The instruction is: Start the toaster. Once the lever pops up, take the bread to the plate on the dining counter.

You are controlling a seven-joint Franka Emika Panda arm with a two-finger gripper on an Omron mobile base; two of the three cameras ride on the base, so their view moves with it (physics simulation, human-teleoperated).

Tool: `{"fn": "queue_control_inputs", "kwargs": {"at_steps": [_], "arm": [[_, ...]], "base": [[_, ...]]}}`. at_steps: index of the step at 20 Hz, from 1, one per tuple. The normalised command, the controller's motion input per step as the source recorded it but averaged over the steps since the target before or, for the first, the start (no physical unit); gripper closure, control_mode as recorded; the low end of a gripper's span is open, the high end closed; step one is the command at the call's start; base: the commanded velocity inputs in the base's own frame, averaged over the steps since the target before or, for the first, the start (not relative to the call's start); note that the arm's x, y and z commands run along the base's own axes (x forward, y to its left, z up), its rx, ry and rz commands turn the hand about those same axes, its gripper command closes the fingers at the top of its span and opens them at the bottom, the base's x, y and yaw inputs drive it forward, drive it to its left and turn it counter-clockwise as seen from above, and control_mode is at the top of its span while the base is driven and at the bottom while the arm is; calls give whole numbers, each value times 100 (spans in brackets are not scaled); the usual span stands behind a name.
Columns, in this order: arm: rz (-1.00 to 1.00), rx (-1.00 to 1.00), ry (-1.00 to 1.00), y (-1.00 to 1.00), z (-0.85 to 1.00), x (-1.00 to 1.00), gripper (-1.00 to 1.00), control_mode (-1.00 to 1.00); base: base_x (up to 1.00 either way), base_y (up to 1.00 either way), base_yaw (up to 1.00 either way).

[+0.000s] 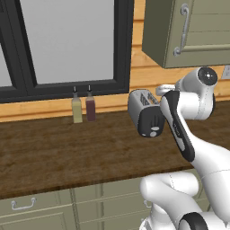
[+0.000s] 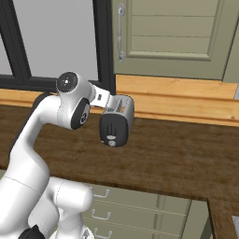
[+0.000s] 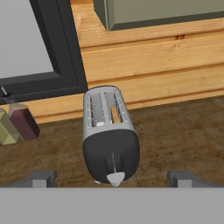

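The silver-grey toaster [image 3: 109, 131] stands on the dark wood worktop [image 3: 183, 135], its dark end panel and small pale knob [image 3: 115, 178] turned toward me. The same toaster [image 1: 144, 112] [image 2: 116, 122] sits close in front of my hand in both base views. A light-brown slice of bread [image 3: 115, 114] sits down in the right-hand slot. My gripper [image 3: 111, 179] is open, with its fingertips [image 3: 41, 178] spread wide on either side of the dark end, touching nothing. The plate and the dining counter are out of view.
Two slim bottles [image 1: 77, 108] [image 1: 90, 105] stand at the wall left of the toaster, under the dark window frame [image 1: 121, 49]. A pale green wall cabinet [image 1: 188, 31] hangs above the toaster. The worktop's front edge [image 1: 67, 186] runs above drawers.
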Motion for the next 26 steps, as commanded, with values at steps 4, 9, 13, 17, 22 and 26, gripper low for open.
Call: {"fn": "queue_control_inputs", "kwargs": {"at_steps": [4, 9, 13, 17, 22, 26], "arm": [[0, 0, 0, 0, 0, 0, -100, -100], [0, 0, 0, 0, 0, 0, -100, -100], [0, 0, 0, 0, 0, 0, -100, -100], [0, 0, 0, 0, 0, 0, -100, -100], [0, 0, 0, 0, 0, 0, -100, -100], [0, 0, 0, 0, 0, 0, -100, -100]], "base": [[0, 0, 0], [0, 0, 0], [0, 0, 0], [0, 0, 0], [0, 0, 0], [0, 0, 0]]}}
